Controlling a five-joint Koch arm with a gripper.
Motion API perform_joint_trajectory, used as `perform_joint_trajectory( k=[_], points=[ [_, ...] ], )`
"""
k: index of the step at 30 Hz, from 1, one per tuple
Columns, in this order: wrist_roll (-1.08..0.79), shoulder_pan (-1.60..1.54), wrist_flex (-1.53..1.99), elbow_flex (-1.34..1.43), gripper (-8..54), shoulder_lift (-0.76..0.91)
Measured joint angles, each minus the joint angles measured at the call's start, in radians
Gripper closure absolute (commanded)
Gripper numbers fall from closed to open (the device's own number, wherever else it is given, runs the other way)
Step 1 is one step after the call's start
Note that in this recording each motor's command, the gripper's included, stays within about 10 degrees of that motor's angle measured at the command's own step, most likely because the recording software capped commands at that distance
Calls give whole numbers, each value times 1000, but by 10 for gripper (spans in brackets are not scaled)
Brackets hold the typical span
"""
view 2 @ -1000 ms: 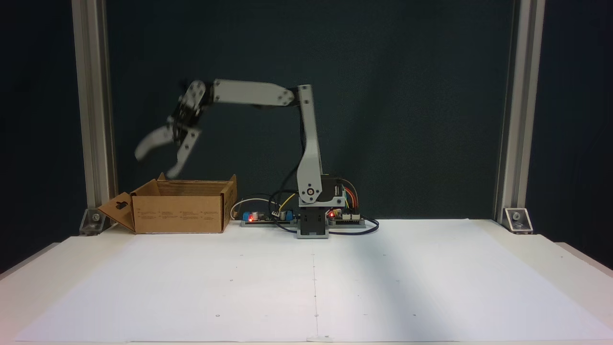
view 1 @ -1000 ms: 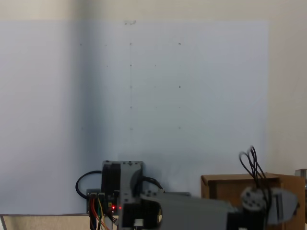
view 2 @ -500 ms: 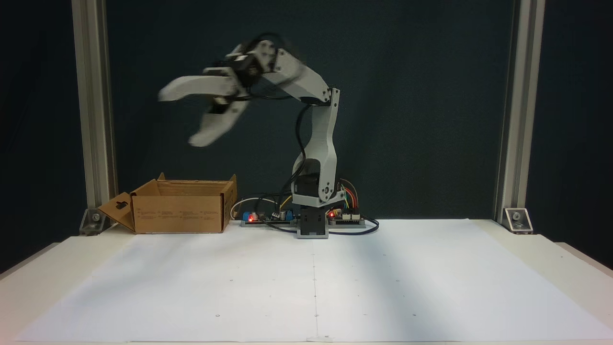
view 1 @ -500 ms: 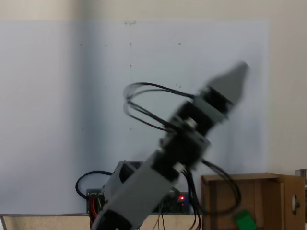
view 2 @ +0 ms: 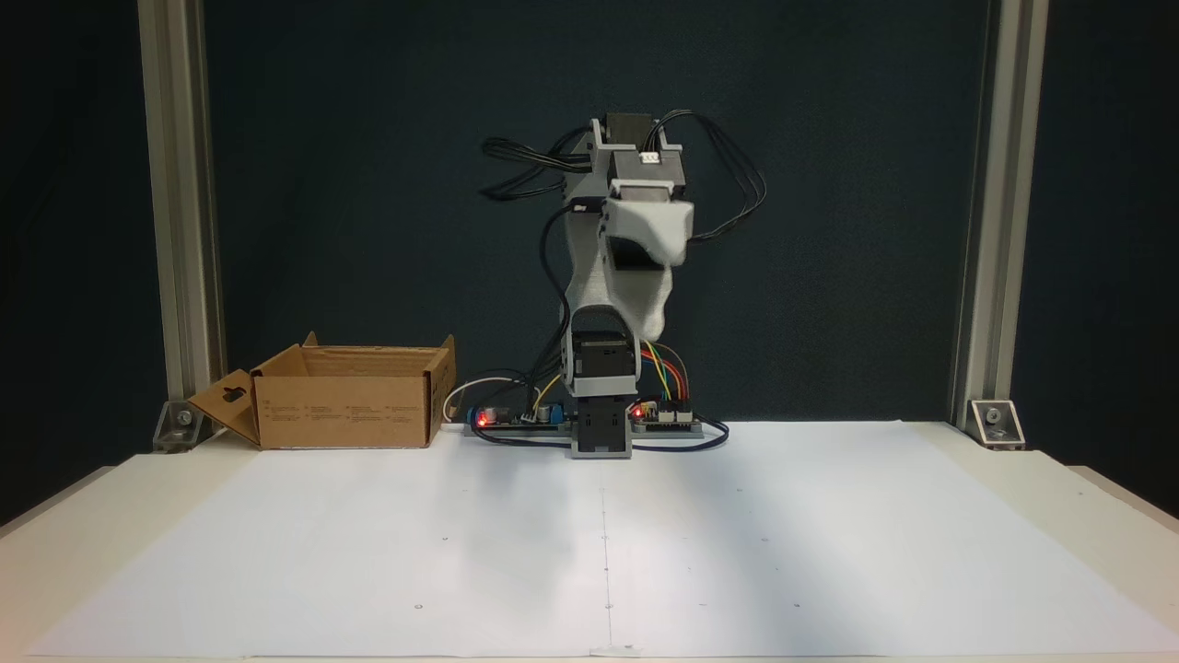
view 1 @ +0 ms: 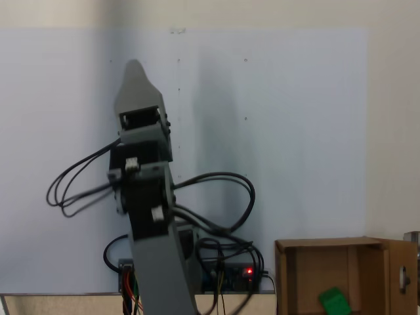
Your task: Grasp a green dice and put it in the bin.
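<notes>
Dice: we see the green dice (view 1: 335, 302) lying in the bin (view 1: 298, 275); it looks light, hard, best pinched on flat sides.
Gripper: our gripper (view 2: 652, 322) holds nothing; it's part open.

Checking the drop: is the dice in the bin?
Yes, the green dice lies inside the bin, on its floor.

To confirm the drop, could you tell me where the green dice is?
The green dice lies inside the cardboard box, at the lower right of a fixed view.
</notes>
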Motion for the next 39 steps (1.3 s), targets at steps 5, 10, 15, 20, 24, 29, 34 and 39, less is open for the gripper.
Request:
perform_joint_trajectory(
  k=[5, 10, 15, 20, 24, 29, 34, 39],
  points=[
    [2, -41, -166, 245, 17, 166],
    [3, -34, -302, 330, 11, 184],
    [3, -34, -430, 345, 10, 255],
    [3, -31, -554, 356, 10, 265],
    [3, 15, -652, 385, 0, 272],
    [3, 112, -772, 482, -3, 272],
    [3, 140, -890, 566, -4, 273],
    [3, 175, -1009, 678, -3, 273]
  ],
)
